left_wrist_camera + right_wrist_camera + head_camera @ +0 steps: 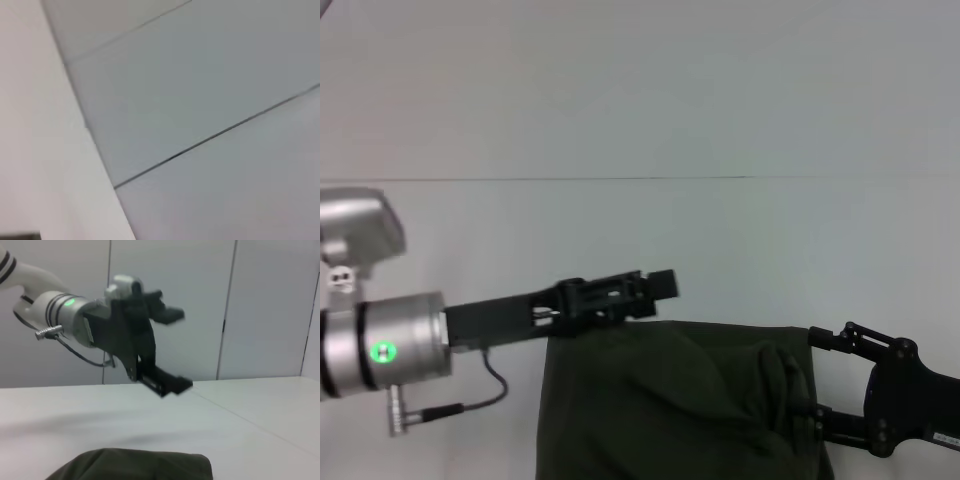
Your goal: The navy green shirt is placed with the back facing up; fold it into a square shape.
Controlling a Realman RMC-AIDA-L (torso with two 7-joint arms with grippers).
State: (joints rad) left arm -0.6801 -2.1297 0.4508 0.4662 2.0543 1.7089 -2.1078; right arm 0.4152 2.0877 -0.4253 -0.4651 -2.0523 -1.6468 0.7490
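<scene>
Left gripper (655, 288) hangs wide open, empty, above the navy green shirt (670, 400) at the worktop's (720, 230) near edge; right gripper (825, 385) seems spread at its edge; next fold needs regrasping

A white worktop (740, 240) fills the head view, matte, with a thin dark seam (620, 179) running straight across it toward its far edge. In the right wrist view, pale wall panels (170, 300) stand behind the worktop's far edge, divided by narrow vertical joints (227, 310).
</scene>
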